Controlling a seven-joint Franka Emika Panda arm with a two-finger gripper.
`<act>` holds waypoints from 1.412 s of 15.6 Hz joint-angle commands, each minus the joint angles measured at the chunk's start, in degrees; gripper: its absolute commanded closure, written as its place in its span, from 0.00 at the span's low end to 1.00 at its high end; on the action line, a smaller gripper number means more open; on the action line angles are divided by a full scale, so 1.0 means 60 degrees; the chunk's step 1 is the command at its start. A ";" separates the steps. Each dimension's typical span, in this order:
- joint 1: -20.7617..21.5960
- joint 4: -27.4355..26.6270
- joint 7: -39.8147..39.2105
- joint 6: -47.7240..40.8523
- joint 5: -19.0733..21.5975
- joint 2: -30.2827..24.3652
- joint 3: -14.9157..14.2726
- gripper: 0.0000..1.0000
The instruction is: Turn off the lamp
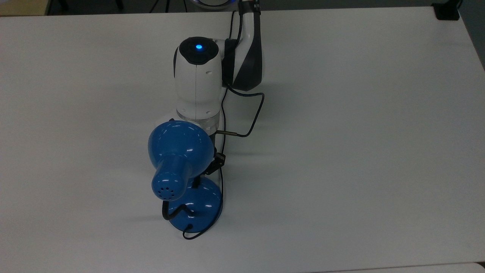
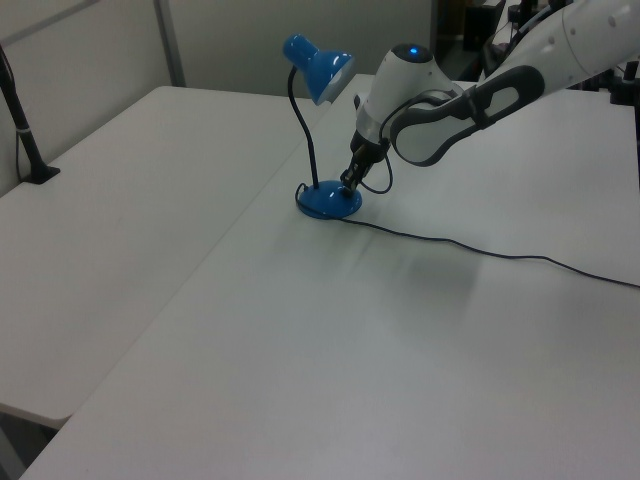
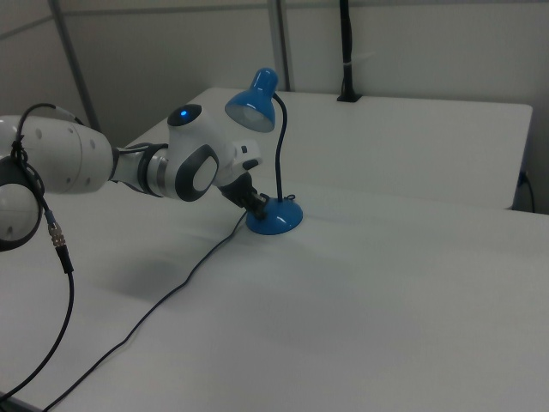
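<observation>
The blue lamp [image 1: 180, 146] stands on the white table with its shade dark; no glow falls on the table. Its round base [image 1: 202, 206] lies at the top view's lower middle, partly under the shade. In the left view the lamp [image 2: 318, 68] rises on a black gooseneck from its base [image 2: 322, 204]. My gripper [image 2: 348, 183] is shut and its tip rests on the base's near rim, where the switch is hidden under it. In the right view the gripper [image 3: 257, 204] touches the base [image 3: 279, 220] from the right view's left. The top view shows the gripper [image 1: 196, 183] poking out below the shade.
The lamp's thin black cord [image 2: 480, 251] trails across the table toward the left view's right edge. A robot cable [image 1: 252, 115] loops beside my wrist. A black post [image 2: 25, 135] is clamped at the left view's left table edge.
</observation>
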 commanded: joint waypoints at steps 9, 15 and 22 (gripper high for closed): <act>0.0349 -0.0304 0.0152 0.0007 0.0047 -0.0207 -0.0084 1.00; 0.0217 -0.0834 -0.0343 -0.4876 -0.0113 -0.2902 -0.0245 0.95; -0.0354 -0.0820 -0.1675 -0.8956 -0.1592 -0.5189 -0.0319 0.00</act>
